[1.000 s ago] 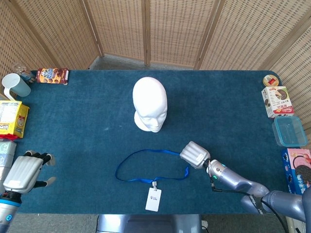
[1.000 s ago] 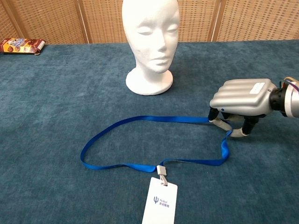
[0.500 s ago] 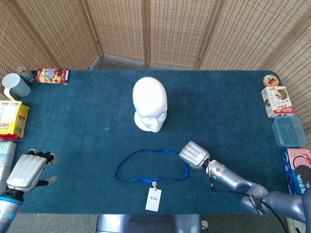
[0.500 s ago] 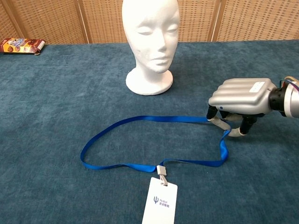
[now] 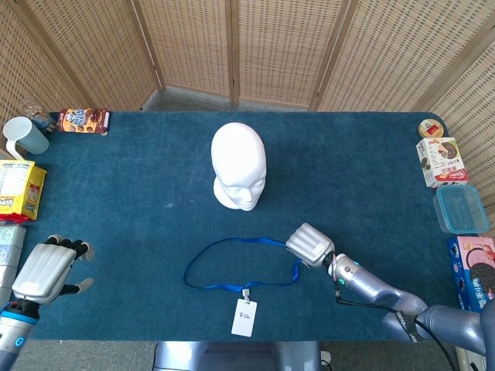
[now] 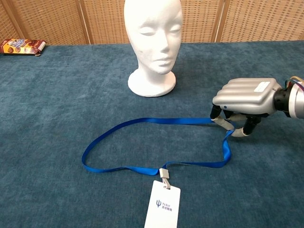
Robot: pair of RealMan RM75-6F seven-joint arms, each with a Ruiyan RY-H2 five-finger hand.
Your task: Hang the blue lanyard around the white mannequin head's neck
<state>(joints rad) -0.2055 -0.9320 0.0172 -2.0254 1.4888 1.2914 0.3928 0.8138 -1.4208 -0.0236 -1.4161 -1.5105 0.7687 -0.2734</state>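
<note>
**Bright, even daylight; both views sharp**

Both views are well lit, with soft, diffuse light and no harsh glare. In the chest view the mannequin (image 6: 153, 42) shows gentle shading under chin and brow, and the right hand (image 6: 244, 97) casts a soft shadow on the cloth (image 6: 57, 104) beneath it. The lanyard (image 6: 142, 121) lays only a thin shadow. The hand's silver back carries a mild sheen. In the head view the screen (image 5: 232, 46) is brightly lit, faintly washed at top right. Focus holds across both views; the head view bends slightly toward its edges. The left hand (image 5: 48, 268) is crisp.
</note>
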